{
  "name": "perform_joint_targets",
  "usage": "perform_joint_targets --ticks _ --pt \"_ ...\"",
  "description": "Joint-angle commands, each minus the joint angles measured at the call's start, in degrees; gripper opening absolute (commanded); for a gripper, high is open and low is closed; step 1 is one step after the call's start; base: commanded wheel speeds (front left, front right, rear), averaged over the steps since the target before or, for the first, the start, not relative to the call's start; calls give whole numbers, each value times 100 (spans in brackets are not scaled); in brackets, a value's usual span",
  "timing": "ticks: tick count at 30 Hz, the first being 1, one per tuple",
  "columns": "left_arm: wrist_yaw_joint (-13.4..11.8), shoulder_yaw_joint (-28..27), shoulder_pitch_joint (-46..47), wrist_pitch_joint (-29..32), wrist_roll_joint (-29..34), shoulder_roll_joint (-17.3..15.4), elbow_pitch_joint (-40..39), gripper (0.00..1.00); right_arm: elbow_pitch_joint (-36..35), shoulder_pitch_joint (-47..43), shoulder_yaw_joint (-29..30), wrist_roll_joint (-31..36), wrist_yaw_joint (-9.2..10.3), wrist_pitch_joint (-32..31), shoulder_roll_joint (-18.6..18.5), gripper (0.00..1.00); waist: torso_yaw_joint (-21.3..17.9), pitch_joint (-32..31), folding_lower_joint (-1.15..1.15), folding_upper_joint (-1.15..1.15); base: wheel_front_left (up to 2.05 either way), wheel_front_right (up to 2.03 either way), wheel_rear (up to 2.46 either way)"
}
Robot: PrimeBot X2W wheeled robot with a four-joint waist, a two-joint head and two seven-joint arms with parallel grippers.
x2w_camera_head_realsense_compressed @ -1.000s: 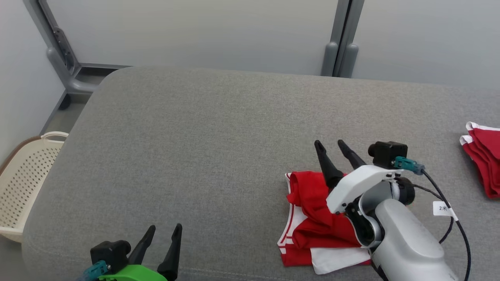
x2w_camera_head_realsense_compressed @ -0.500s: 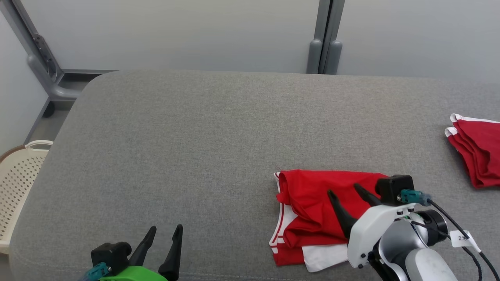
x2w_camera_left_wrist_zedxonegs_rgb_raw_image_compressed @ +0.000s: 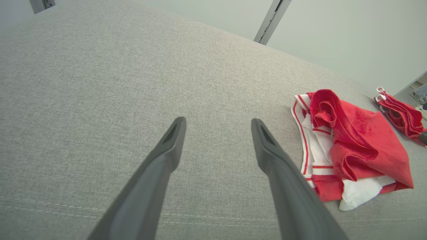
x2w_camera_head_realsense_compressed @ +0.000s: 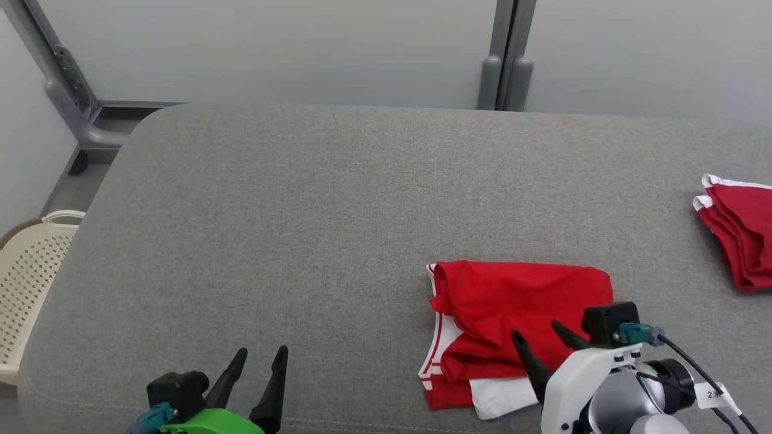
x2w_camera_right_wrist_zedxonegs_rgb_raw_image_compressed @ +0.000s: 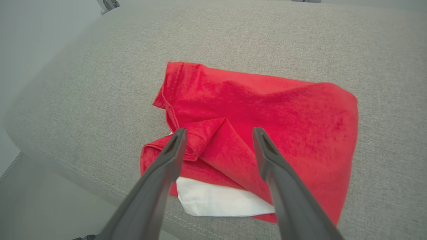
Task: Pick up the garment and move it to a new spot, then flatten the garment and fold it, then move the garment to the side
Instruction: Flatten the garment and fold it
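hovering spread wide and empty, the right tool (x2w_camera_head_realsense_compressed: 535, 330) hangs over the bunched red-and-white garment (x2w_camera_head_realsense_compressed: 518, 295) near the grey cushion's (x2w_camera_head_realsense_compressed: 301, 211) front edge. the left tool (x2w_camera_head_realsense_compressed: 262, 350), equally agape, holds nothing. this fits a pick-up ahead or a rough fold laid. the left wrist view shows striped trim (x2w_camera_left_wrist_zedxonegs_rgb_raw_image_compressed: 302, 140); the right wrist view shows a white underlayer (x2w_camera_right_wrist_zedxonegs_rgb_raw_image_compressed: 213, 200).

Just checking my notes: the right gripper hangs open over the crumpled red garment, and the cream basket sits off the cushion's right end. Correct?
Not quite. The head view shows the cream basket off the left end of the cushion, not its right. The rest holds: the right gripper hangs open over the crumpled red garment.
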State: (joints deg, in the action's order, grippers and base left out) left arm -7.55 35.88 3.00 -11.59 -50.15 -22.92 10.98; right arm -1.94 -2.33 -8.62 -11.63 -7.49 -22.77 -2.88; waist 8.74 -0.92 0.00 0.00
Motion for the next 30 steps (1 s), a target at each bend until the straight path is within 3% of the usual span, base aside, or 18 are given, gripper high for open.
perform_joint_targets --ticks 1,18,19,23,26,30 --pt "16 7 94 17 15 -13 0 100 49 -55 -10 -54 0 28 -9 100 22 -1 0 0 0 0 0" --pt "-23 69 113 48 16 -24 -18 100 1159 319 -6 -85 0 386 -10 100 278 -12 0 0 0 0 0" --pt "-30 72 113 49 17 -22 -21 100 1215 338 -2 -88 0 403 -11 99 289 -11 0 0 0 0 0" --pt "-46 69 114 41 6 -31 -29 100 1404 421 -48 -152 0 418 -11 75 314 -4 0 0 0 0 0" --pt "-53 67 119 33 -3 -30 -30 100 1524 495 -112 -186 0 433 -11 71 327 7 0 0 0 0 0" --pt "-35 77 158 26 -1 -27 -24 100 1611 578 -232 -249 0 468 -10 75 356 23 0 0 0 0 0"
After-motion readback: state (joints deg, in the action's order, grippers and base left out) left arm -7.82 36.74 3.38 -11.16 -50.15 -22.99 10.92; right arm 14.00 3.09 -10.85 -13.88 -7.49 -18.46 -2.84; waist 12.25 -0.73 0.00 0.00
